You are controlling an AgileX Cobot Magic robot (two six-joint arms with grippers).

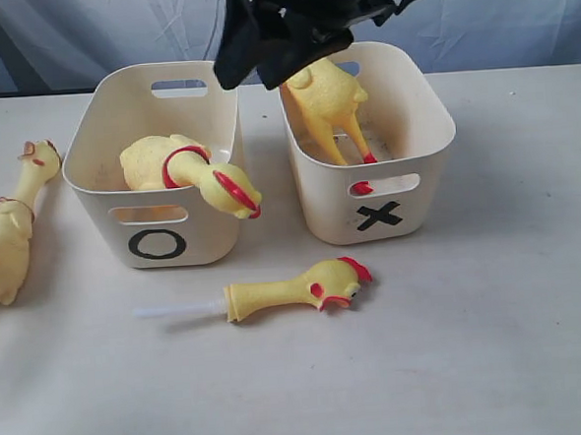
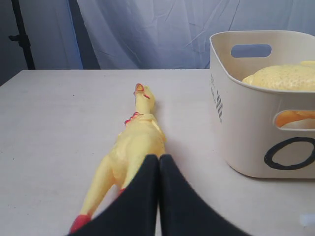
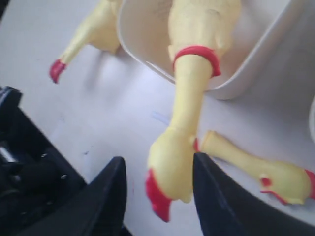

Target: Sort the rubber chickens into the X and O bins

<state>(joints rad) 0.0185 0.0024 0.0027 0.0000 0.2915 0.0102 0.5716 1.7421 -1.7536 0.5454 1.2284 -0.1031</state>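
Closest in, the head-and-neck piece [image 1: 295, 289] with its white tube [image 1: 173, 310] is lying on the table [image 1: 476, 344] just in front of the O bin [image 1: 101, 190]. One rubber chicken [image 1: 159, 161] is resting inside the O bin, its neck hanging over the front rim. Beside the O bin, the X bin [image 1: 425, 160] is holding the headless body [image 1: 328, 102], feet down. On the O bin's other side a whole chicken [image 1: 6, 240] is lying flat. The right gripper [image 3: 158, 158] is hovering above the gap between the O bin and the X bin, jaws standing apart and gripping nothing. The left gripper [image 2: 158, 162] is pointing over the whole chicken's legs, fingers pressed together, empty.
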